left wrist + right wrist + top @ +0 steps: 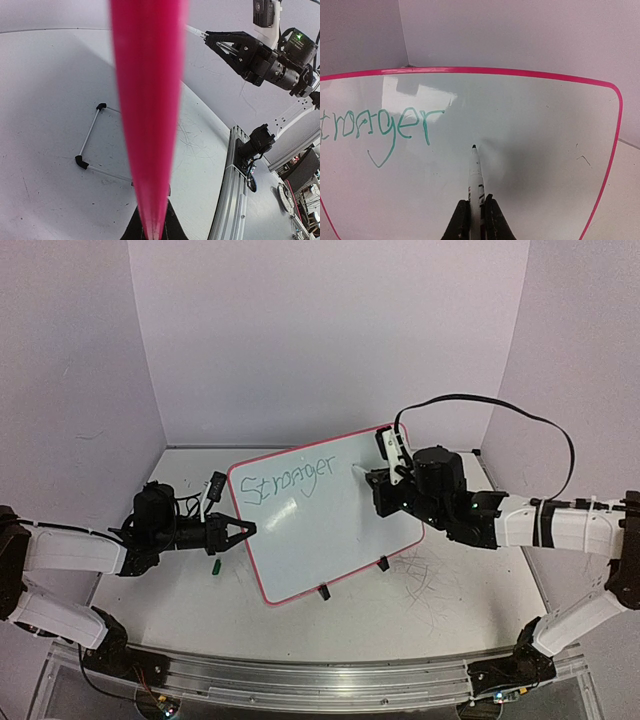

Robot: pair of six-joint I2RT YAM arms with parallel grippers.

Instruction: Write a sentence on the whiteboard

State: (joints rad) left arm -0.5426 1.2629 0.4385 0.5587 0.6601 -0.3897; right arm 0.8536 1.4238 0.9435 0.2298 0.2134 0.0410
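The whiteboard [320, 525] with its pink rim is propped at a tilt, two black clip feet [323, 592] on its near edge. My left gripper [245, 530] is shut on the board's left rim, and the pink rim [147, 100] fills the middle of the left wrist view. The sentence [290, 480] reads "Stronger" in green; its tail [385, 125] shows in the right wrist view. My right gripper [474, 220] is shut on a white marker [475, 175], whose dark tip sits at or just off the board [545, 150], right of the last letter.
A small green cap [214, 566] lies on the table below the left gripper. Pen scribbles [425, 580] mark the table right of the board. A metal rail [320, 680] runs along the near edge. Walls close in the back and both sides.
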